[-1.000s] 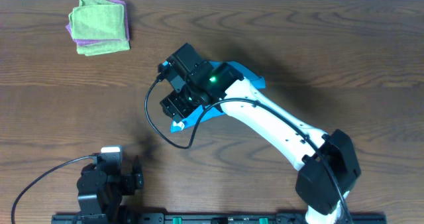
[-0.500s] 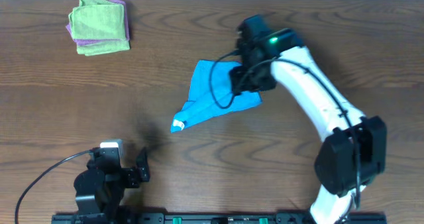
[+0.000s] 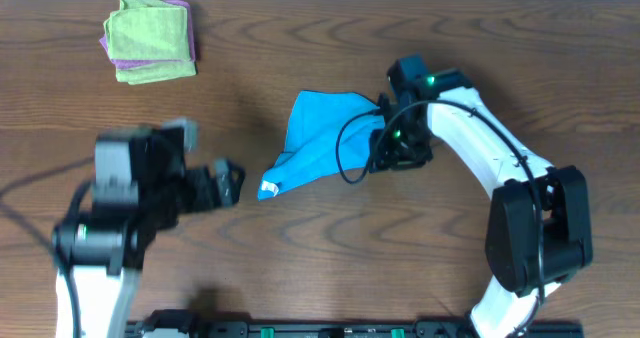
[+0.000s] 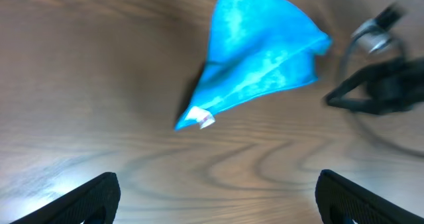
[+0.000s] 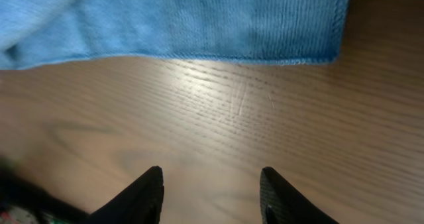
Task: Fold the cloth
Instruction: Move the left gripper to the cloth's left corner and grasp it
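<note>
The sky-blue cloth point(image 3: 322, 136) lies on the wooden table, bunched into a rough triangle with a white tag at its lower left tip. My right gripper point(image 3: 392, 150) hovers just off the cloth's right edge. In the right wrist view its fingers stand apart over bare wood with nothing between them point(image 5: 212, 187), and the cloth's hemmed edge point(image 5: 199, 18) runs across ahead. My left gripper point(image 3: 226, 182) is wide open to the left of the tagged tip. The left wrist view shows the cloth point(image 4: 258, 58) ahead of its spread fingers point(image 4: 218, 201).
A folded lime-green cloth on a purple one point(image 3: 150, 36) sits at the far left corner. The right arm's black cable point(image 3: 350, 156) loops over the cloth's right part. The right arm's white links point(image 3: 480, 168) run back to the front right edge.
The right arm swung from over the cloth to its right side, leaving the cloth lying uncovered, and its jaws narrowed. The left arm rose from the front edge toward the cloth's lower left tip.
</note>
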Controlling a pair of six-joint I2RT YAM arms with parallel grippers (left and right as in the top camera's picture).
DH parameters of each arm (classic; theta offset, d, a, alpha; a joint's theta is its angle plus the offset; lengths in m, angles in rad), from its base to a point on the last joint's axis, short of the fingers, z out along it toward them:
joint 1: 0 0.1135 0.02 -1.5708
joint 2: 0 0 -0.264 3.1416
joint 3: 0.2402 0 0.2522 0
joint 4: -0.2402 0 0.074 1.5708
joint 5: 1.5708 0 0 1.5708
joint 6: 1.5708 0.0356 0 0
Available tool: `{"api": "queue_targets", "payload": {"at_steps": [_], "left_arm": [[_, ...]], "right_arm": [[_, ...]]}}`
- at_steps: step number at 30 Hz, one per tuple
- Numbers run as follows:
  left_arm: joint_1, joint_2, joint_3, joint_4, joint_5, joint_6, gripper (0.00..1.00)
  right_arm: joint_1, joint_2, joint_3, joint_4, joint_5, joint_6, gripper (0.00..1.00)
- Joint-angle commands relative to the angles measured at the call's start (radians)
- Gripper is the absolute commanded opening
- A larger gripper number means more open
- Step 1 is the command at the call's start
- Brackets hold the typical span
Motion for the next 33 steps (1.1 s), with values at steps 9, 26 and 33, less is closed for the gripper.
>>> {"api": "queue_targets", "payload": {"at_steps": [9, 26, 33], "left_arm": [[-0.019, 0.333, 0.071, 0.100, 0.209, -0.402, 0.95], [-0.019, 0.418, -0.005, 0.346, 0.263, -0.571, 0.95], [-0.019, 0.418, -0.132, 0.484, 0.291, -0.694, 0.95]], "right_arm": [[-0.078, -0.015, -0.103, 0.192, 0.005, 0.058, 0.49], [-0.094, -0.003, -0.148, 0.399, 0.058, 0.102, 0.63], [-0.097, 0.005, -0.163, 0.427, 0.057, 0.112, 0.63]]}}
